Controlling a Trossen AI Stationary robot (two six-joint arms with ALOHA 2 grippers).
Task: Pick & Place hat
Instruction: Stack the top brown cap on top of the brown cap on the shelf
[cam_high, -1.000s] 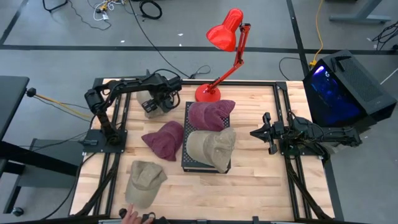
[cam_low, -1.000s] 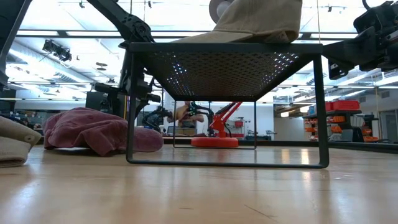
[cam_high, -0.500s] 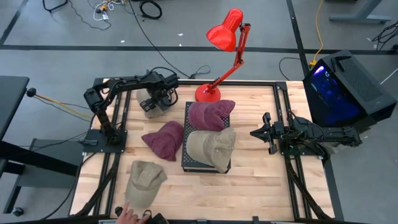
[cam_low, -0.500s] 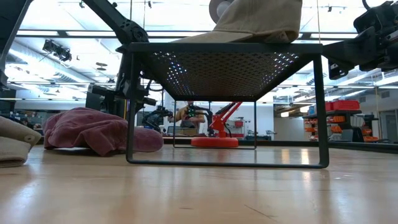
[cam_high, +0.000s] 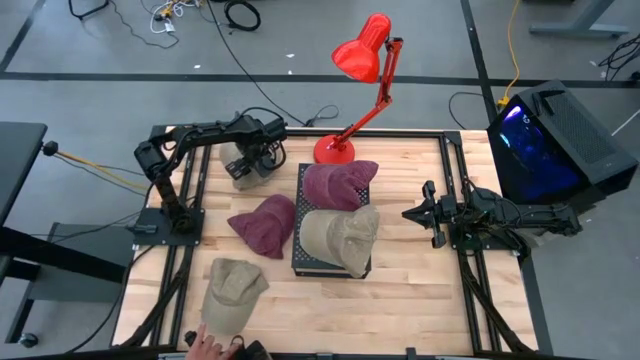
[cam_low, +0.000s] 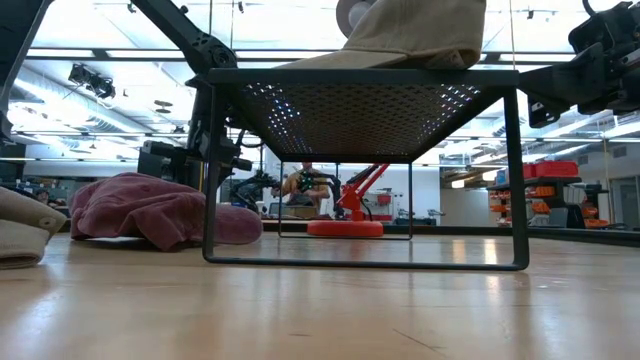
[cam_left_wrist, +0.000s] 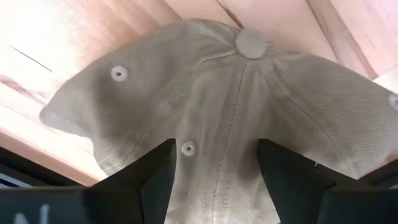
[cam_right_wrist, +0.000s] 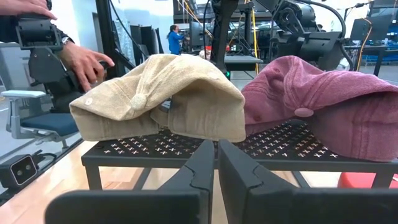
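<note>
Five caps on the wooden desk (cam_high: 400, 300): three beige cotton caps and two maroon ones. One beige (cam_high: 341, 238) and one maroon (cam_high: 339, 184) sit on the black perforated metal rack (cam_high: 300, 262), another maroon (cam_high: 264, 224) beside it. The left gripper (cam_left_wrist: 214, 180) hangs over the beige cap at the far-left corner (cam_left_wrist: 230, 118), fingers (cam_left_wrist: 152, 180) spread wide astride its crown, gripping nothing. The right gripper (cam_right_wrist: 217, 165) waits by the rack, fingers pressed together, empty.

The left pincer (cam_high: 243, 168), over the crumpled khaki cloth cap (cam_high: 241, 170), has shifted slightly toward the frame's upper left.
</note>
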